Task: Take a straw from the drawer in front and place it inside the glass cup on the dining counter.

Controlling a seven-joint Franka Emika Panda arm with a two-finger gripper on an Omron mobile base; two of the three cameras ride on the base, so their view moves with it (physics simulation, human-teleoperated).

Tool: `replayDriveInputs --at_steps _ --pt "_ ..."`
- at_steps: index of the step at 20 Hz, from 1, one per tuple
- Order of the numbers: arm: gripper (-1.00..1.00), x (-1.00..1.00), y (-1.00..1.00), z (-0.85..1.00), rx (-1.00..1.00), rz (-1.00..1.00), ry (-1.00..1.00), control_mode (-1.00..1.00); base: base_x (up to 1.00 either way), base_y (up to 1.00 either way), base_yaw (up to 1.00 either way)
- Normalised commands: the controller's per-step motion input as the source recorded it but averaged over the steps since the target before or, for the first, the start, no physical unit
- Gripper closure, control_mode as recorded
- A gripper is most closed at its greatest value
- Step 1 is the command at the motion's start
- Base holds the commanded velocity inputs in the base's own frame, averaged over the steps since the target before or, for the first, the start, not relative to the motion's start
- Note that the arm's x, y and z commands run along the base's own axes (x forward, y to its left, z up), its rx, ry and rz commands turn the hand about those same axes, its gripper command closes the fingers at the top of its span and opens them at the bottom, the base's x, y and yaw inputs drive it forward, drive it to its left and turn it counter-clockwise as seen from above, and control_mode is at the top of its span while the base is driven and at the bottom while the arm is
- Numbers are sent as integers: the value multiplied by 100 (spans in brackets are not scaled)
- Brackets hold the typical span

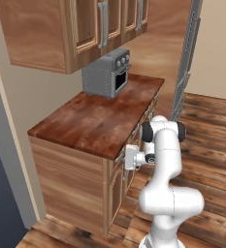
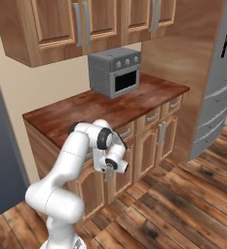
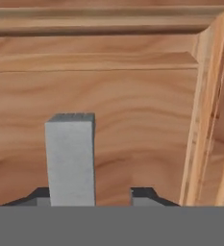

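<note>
My gripper (image 3: 91,195) is pressed up close to a panelled wooden cabinet front (image 3: 132,115) below the short counter top (image 2: 81,111). A grey bar handle (image 3: 70,153) stands between the jaws, tight against the left fingertip (image 3: 40,196), with a gap to the right one. From the right base view the gripper (image 2: 106,170) sits in front of the nearest shut drawer (image 2: 126,132). From the left base view the gripper (image 1: 122,157) points at the cabinet face. The straw, the glass cup and the dining counter are out of view.
A grey toaster oven (image 2: 115,73) stands at the back of the counter top, under wall cabinets (image 2: 85,24) with long silver handles. A steel fridge (image 2: 217,82) stands to the right. More drawers (image 2: 152,117) and doors line the cabinet; wooden floor (image 2: 183,204) lies in front.
</note>
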Motion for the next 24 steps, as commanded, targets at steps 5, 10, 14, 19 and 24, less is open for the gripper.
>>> replayDriveInputs --at_steps 5,10,14,19,24 --pt "100 -1 -3 -3 0 0 3 -100 0 0 0" --pt "100 -31 -87 0 1 1 0 -100 0 0 0" --pt "100 -65 -100 0 5 5 -3 -100 0 0 0" --pt "100 -78 -100 0 7 6 -3 -100 0 0 0" --pt "100 -82 -100 0 3 4 -3 -100 0 0 0"
